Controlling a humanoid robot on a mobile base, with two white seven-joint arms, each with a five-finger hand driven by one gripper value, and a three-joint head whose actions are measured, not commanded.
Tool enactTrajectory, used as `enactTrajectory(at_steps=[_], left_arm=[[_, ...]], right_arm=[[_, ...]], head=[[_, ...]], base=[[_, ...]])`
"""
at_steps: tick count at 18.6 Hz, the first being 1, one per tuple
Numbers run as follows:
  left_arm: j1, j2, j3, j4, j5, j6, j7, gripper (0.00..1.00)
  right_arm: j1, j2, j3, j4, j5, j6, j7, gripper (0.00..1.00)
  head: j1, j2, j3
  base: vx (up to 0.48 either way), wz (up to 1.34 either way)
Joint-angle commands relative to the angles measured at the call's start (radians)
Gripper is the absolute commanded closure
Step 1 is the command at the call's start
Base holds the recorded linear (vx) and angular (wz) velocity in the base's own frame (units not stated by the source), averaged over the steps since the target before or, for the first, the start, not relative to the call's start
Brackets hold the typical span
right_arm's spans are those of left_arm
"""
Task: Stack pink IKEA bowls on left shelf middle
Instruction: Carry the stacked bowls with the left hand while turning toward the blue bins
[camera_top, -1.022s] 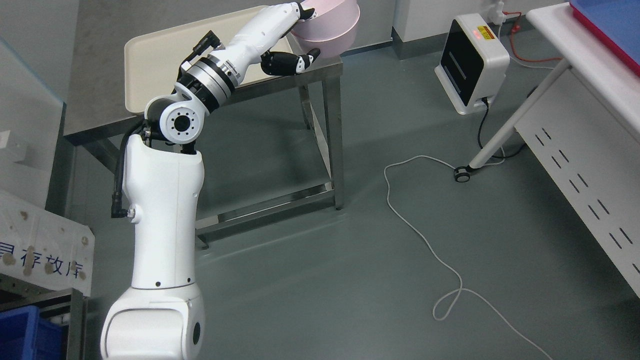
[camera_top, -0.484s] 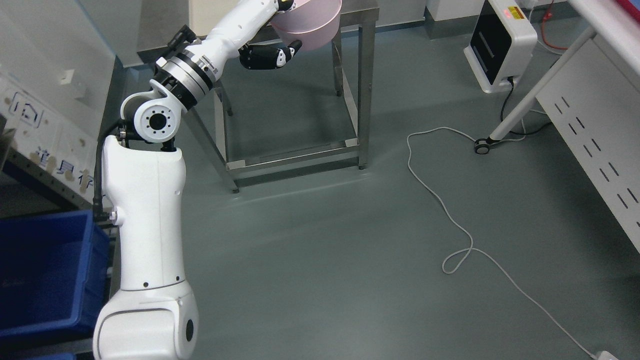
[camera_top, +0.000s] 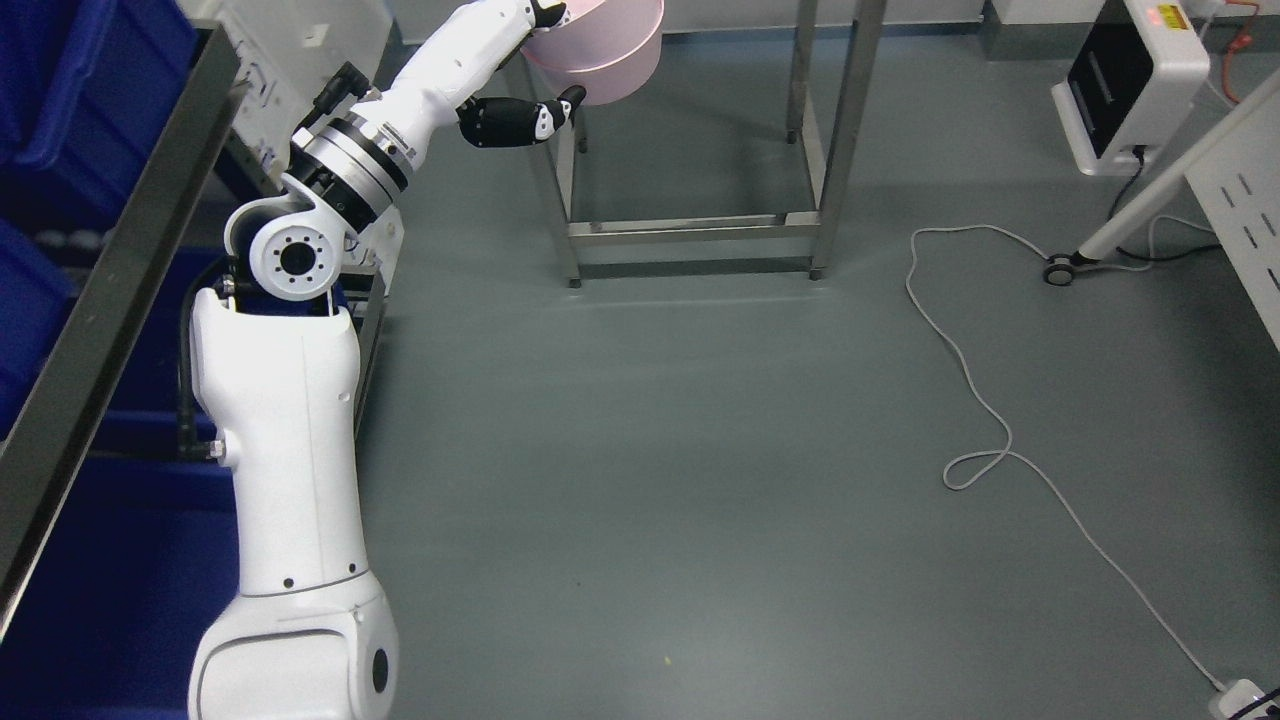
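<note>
The left arm (camera_top: 290, 440) is mostly glossy white. Its lowest part is a rounded white housing with a grey seam line and a black oval opening on its side. Above it sits a long, smooth white shell with a few small dark screws near its lower edge and one more higher up. A black cable runs along its outer side into a small silver fitting. The elbow is a white disc with a black centre ringed by small holes. Beyond it come stacked silver and black rings, then a slim white forearm with a black connector. The left hand (camera_top: 520, 115) is black with white segments.
</note>
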Motion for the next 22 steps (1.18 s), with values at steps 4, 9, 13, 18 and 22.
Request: enactTrajectory(at_steps=[4,9,13,18,22], left_arm=[[0.037,0.000,0.030,-0.029,-0.001,0.000,0.020,0.96],[0.037,0.000,0.022,-0.031,-0.001,0.003,0.069,0.97],[0.015,0.000,0.004,-0.045,0.002,0.002,0.071,0.97],[-0.156,0.000,-0.015,-0.046,0.042,0.029,0.066,0.97],[-0.192,0.000,-0.032,-0.025,0.014,0.095,0.057,0.97]], right_arm=[[0.000,-0.017,-0.011,-0.001,0.008,-0.001,0.000,0.00],[0.000,-0.017,-0.011,0.000,0.008,-0.001,0.000,0.00],[0.000,-0.017,-0.011,0.000,0.008,-0.001,0.000,0.00],[0.000,-0.017,-0.011,-0.001,0.008,-0.001,0.000,0.00],[0.000,-0.017,-0.011,0.000,0.008,-0.001,0.000,0.00]], head=[[0.0000,0.000,0.000],[0.0000,0.000,0.000],[0.0000,0.000,0.000],[0.0000,0.000,0.000],[0.0000,0.000,0.000]], base=[[-0.381,0.64],[-0.337,0.84],[-0.261,0.98],[-0.179,1.09],[-0.066,0.81]])
